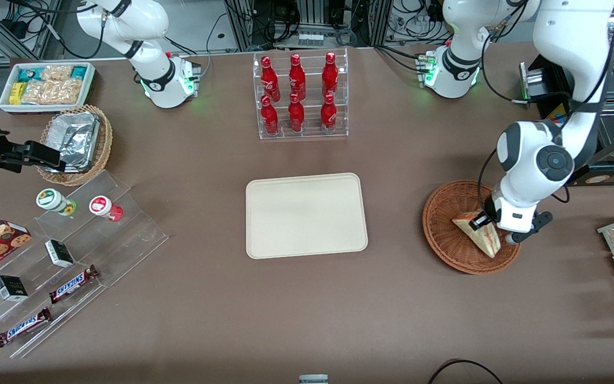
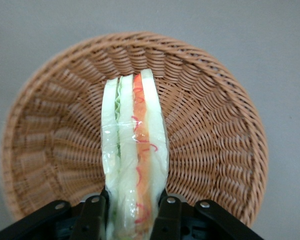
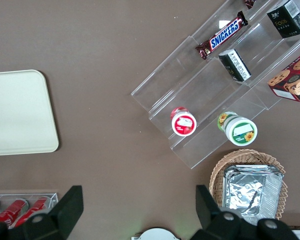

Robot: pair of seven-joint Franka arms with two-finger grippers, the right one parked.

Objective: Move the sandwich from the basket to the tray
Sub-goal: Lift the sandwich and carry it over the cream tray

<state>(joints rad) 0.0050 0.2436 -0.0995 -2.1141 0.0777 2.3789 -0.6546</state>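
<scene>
At right of centre in the front view: round reddish-brown wicker basket (image 1: 445, 224) on the brown surface (image 1: 205, 309), holding one wrapped triangular sandwich (image 1: 480, 233), pale bread with green and red-orange filling along its edge. Tool (image 1: 485, 223) of the working arm: over the basket, its two black fingers (image 2: 92, 215) clamped on the sandwich's flanks, one on each side. The wrist view shows the sandwich standing on edge over the woven basket floor. Centre of frame: cream rectangular tray (image 1: 306, 215), rounded corners, low rim, well apart from the basket. Upper centre: clear rack of six red cola bottles (image 1: 300, 95). Lower left: clear stepped display (image 1: 72, 256) with Snickers bars (image 1: 72, 284) and two small lidded cups (image 1: 55, 201).
</scene>
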